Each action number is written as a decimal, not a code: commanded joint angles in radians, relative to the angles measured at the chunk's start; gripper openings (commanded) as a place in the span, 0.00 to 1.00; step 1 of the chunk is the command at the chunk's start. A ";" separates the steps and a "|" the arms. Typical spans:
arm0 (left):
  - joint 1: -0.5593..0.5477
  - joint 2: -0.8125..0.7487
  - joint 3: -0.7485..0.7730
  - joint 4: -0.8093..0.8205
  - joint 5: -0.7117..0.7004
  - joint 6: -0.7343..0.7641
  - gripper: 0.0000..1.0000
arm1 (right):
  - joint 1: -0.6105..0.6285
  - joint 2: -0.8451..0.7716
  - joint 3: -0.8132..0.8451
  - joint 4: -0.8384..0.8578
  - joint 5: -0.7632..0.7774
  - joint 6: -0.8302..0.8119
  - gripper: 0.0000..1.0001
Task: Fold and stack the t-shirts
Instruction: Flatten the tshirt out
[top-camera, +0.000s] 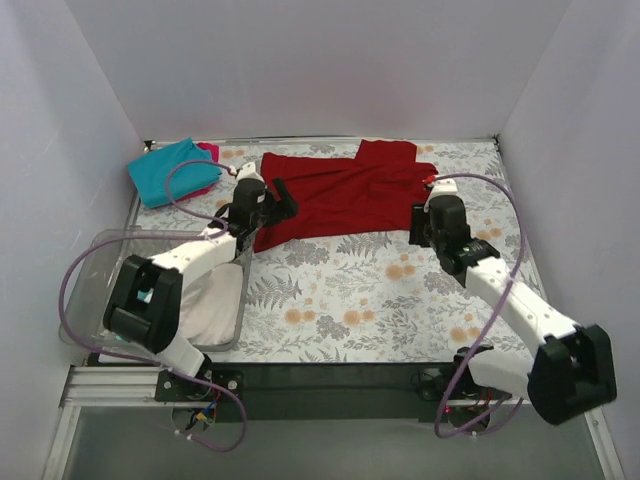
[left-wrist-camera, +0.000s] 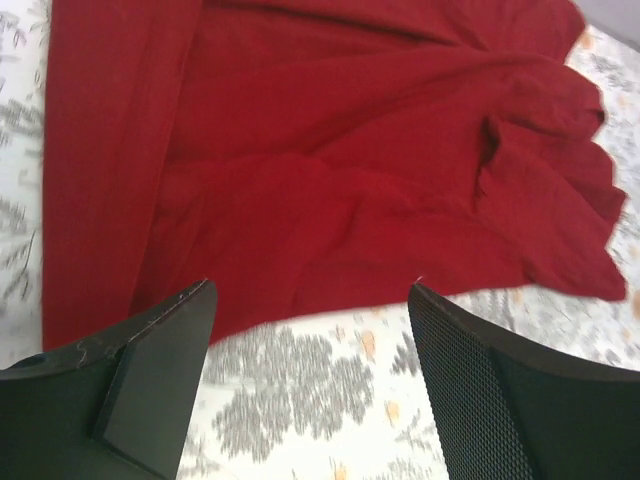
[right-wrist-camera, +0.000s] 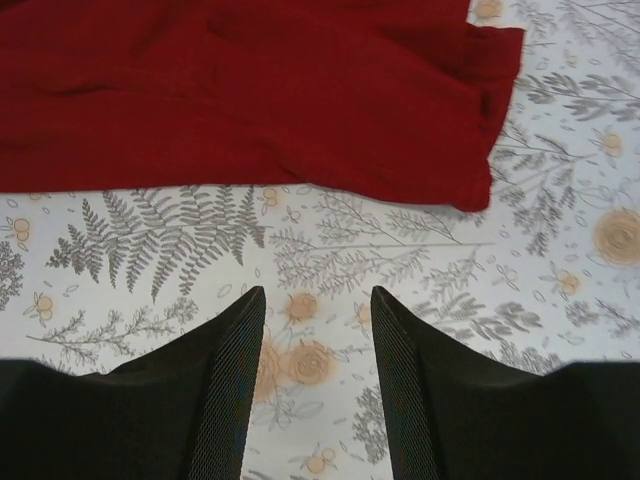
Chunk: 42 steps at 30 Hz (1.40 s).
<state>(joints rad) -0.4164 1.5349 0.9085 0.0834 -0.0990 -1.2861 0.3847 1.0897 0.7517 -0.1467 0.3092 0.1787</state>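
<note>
In the top view, a spread t-shirt lies upper centre, stacked t-shirts upper left, a plastic bin lower left.

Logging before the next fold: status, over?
Left hand open over red shirt's near edge. Right hand open, short of the cloth. Shirt rumpled, unfolded. Nothing between hands and shirt.

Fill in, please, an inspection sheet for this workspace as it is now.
Surface: floral tablecloth, lying flat.
Job's things: dark red t-shirt spread, rumpled; teal t-shirt on magenta-pink t-shirt, far left; white t-shirt in the bin.
Clutter: clear plastic bin, near left.
Grippers: left gripper jaws open, at the red shirt's edge; right gripper jaws open, over bare cloth.
Cables: purple cables looping along both arms.
Surroundings: white walls.
</note>
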 joint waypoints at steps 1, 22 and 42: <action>-0.018 0.135 0.110 0.016 -0.056 0.056 0.72 | 0.002 0.172 0.121 0.136 -0.071 -0.031 0.42; -0.061 0.475 0.345 0.046 -0.125 0.156 0.66 | -0.188 0.996 0.781 0.179 -0.111 -0.097 0.38; -0.061 0.458 0.279 0.055 -0.120 0.148 0.66 | -0.299 1.041 0.778 0.182 -0.119 -0.076 0.38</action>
<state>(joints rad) -0.4755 2.0254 1.2068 0.1371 -0.2001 -1.1484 0.0921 2.1193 1.4910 0.0097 0.2047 0.1001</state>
